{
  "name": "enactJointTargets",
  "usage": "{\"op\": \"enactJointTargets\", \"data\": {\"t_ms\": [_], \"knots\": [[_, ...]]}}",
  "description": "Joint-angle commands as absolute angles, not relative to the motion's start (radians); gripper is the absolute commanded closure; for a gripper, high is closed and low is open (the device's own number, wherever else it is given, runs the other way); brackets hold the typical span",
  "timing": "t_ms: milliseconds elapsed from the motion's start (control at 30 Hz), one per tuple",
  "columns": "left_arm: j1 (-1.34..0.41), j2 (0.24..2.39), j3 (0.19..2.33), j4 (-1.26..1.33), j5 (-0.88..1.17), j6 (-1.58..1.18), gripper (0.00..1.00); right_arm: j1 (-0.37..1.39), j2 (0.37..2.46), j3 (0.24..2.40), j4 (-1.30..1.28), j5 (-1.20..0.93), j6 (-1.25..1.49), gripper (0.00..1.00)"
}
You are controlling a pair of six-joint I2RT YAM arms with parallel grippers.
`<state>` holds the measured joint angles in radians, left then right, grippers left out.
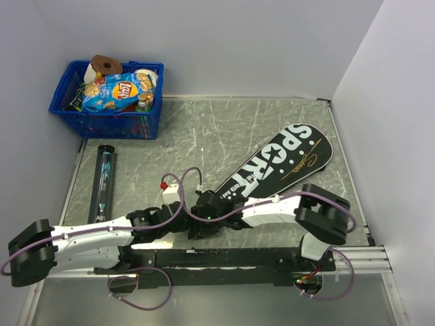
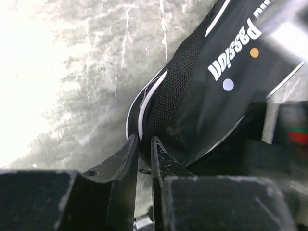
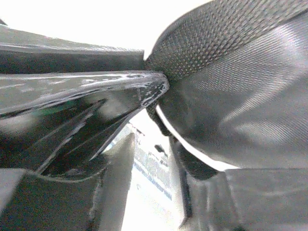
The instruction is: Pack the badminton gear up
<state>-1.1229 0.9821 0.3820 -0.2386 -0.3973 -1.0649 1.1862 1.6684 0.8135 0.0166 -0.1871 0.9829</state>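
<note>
The black racket-shaped bag lettered SPORT [image 1: 282,163] lies diagonally on the table, narrow end towards the arms. My left gripper [image 1: 173,221] is at that narrow end. In the left wrist view its jaws [image 2: 145,140] are pinched on the bag's webbing edge [image 2: 173,91]. My right gripper [image 1: 202,216] meets it from the right. In the right wrist view its fingers [image 3: 151,139] stand apart with light between them, and the bag's fabric [image 3: 240,96] lies against the right one. The long dark tube [image 1: 103,183] lies at the left. No rackets are in view.
A blue plastic basket [image 1: 109,122] holding a crisp packet [image 1: 115,92] and other items stands at the back left corner. White walls close in the table on the left, back and right. The arms' base rail [image 1: 224,258] runs along the near edge.
</note>
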Motion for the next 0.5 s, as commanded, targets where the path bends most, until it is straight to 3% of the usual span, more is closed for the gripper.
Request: {"op": "enactJointTargets", "data": {"t_ms": [0,67,200,233,333,433,467], "knots": [[-1.155,0.979,0.472,-0.294,-0.305,-1.078,0.99,1.166,1.543,0.795,-0.038,-0.002,0.899,0.50],[-1.155,0.983,0.492,-0.324,-0.328,-1.062,0.99,1.166,1.485,0.798,-0.106,0.032,0.862,0.39],[-1.152,0.976,0.554,-0.388,-0.385,-1.043,0.98,1.164,1.350,0.788,-0.321,0.152,0.816,0.32],[-1.152,0.974,0.564,-0.405,-0.397,-1.040,0.98,1.163,1.288,0.790,-0.357,0.182,0.796,0.01],[-1.146,0.976,0.607,-0.446,-0.442,-1.025,0.93,1.158,1.200,0.833,-0.548,0.331,0.767,0.00],[-1.146,0.994,0.649,-0.472,-0.475,-1.006,0.69,1.126,1.154,0.894,-0.685,0.463,0.749,0.00],[-1.146,1.000,0.663,-0.477,-0.483,-0.996,0.49,1.114,1.143,0.911,-0.696,0.472,0.726,0.00]]}}
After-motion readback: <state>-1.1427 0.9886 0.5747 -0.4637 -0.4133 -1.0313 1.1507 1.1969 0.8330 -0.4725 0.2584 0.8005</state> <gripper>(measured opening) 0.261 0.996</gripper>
